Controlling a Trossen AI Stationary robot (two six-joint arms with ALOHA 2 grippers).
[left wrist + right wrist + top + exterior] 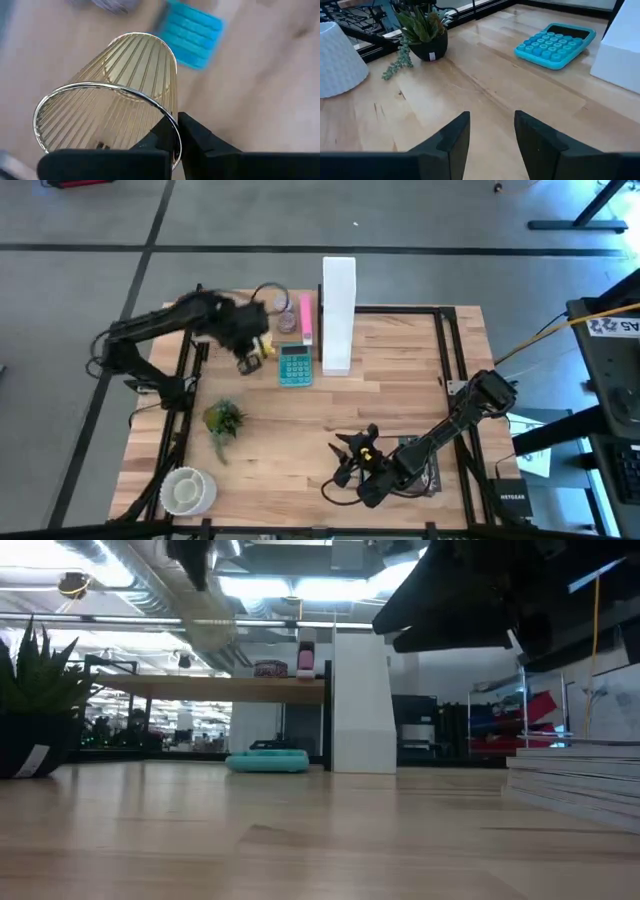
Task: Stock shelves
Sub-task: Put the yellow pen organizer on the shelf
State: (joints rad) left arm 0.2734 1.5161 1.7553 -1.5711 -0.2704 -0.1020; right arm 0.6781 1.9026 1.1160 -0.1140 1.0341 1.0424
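Grey floor surrounds my worktop (400, 420). From above, my left hand (250, 355) carries a gold wire cup beside the shelf (262, 315), where pink things already sit; the white file box (338, 315) stands just beyond. At table height, calculator (267, 761) and plant (35, 705) remain unstocked. My left wrist shows fingers (200, 140) clamping the empty cup's (110, 95) rim. My right hand (490, 135) waits, open, over bare wood.

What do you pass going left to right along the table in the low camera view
Potted plant → wooden shelf carrying a small jar and a pink item → teal calculator beneath it → white file box → stack of books.
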